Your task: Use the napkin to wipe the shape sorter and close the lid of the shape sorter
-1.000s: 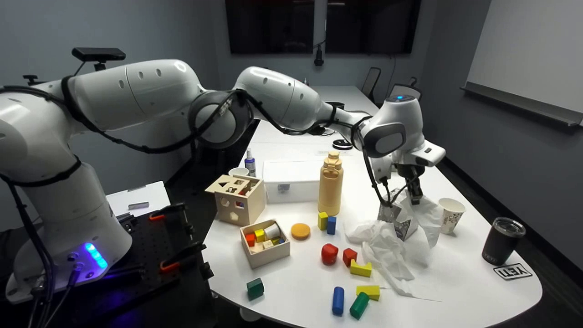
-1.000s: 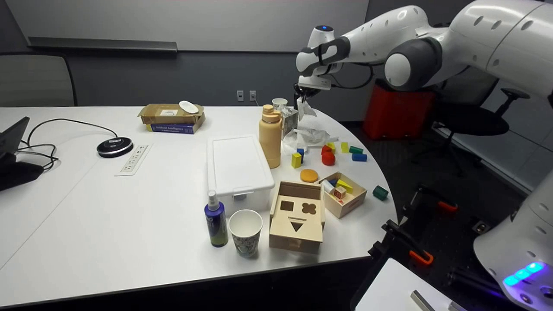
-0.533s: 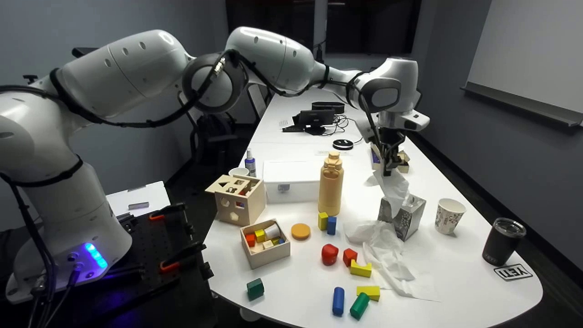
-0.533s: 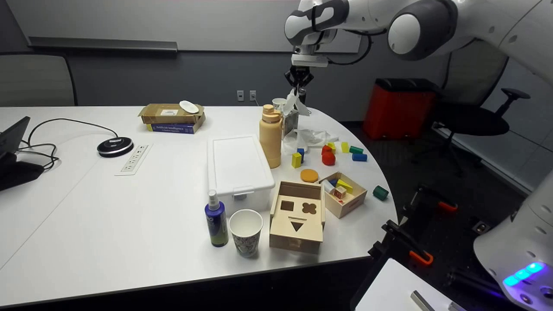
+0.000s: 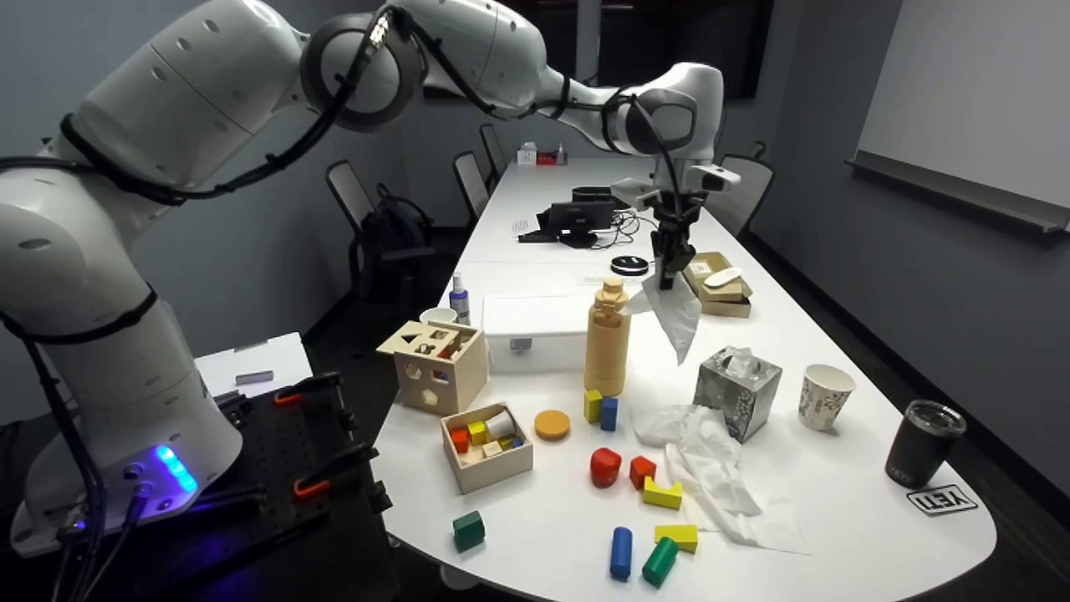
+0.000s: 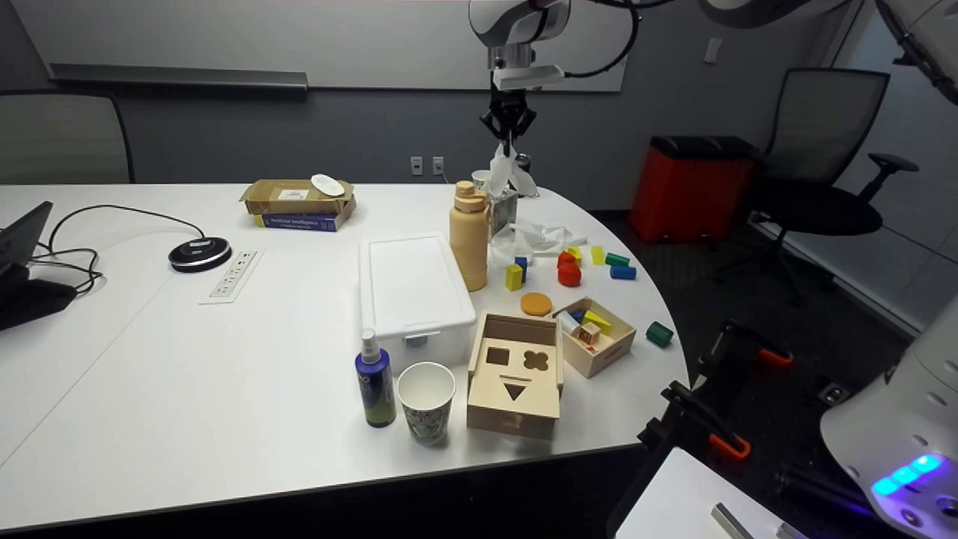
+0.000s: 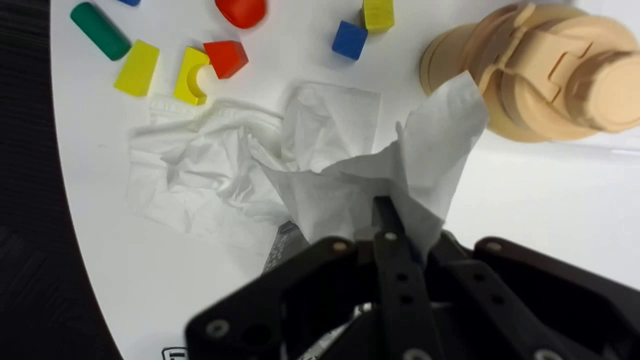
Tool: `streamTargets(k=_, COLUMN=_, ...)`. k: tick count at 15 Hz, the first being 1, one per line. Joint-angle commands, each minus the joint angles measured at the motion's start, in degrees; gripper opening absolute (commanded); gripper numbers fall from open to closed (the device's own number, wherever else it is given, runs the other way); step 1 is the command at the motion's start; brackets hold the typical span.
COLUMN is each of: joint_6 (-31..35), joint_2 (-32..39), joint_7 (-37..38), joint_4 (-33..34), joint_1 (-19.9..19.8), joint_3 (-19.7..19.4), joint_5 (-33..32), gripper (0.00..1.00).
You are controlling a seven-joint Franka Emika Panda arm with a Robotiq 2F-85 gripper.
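Observation:
My gripper [image 5: 666,278] is shut on a thin white napkin [image 5: 679,322] and holds it in the air above the table, beside the tissue box. The held napkin also hangs from the fingers in the wrist view [image 7: 345,197]. Another crumpled white napkin [image 5: 710,472] lies on the table in front of the tissue box. The shape sorter [image 5: 470,368], a light-wood cube, stands at the table's edge near the robot base. Its lid [image 6: 495,393] is slid partly out, overhanging one side. The uncovered part of the top shows coloured blocks inside [image 5: 451,347]. The gripper is well away from the sorter.
A tan bottle [image 5: 608,347] and a white plastic bin [image 5: 535,334] stand between gripper and sorter. The patterned tissue box [image 5: 740,397], paper cup [image 5: 825,397] and black tumbler [image 5: 924,443] are beyond. A block tray [image 5: 486,468] and loose blocks lie in front. A spray bottle [image 6: 376,382] stands near the sorter.
The gripper has risen from beside the tissue box and moved away from it toward the bottle. The held napkin has come up out of the box and now hangs free.

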Motion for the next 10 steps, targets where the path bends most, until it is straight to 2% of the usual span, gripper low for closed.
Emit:
streamTargets(k=1, joint_6=1.2, joint_2=-10.3, joint_7=-3.8, joint_4=-13.6, joint_1=3.3, joint_3=0.3, joint_5=-2.8, gripper=0.00)
streamTargets(k=3, joint_6=1.9, joint_2=-13.9, joint_7=-6.6, joint_4=-17.9, joint_1=4.3, joint_3=1.8, joint_5=-4.0, gripper=0.00)
streamTargets(k=5, joint_6=-0.2, joint_2=-17.9, joint_7=-8.8, joint_4=-22.5, joint_1=5.7, joint_3=2.8, joint_5=-5.3, gripper=0.00)
streamTargets(k=10, joint_6=-7.9, joint_2=-27.9, joint_7=-6.9, joint_4=-35.4, joint_1=9.1, joint_3=5.4, joint_5=-5.6, gripper=0.00)
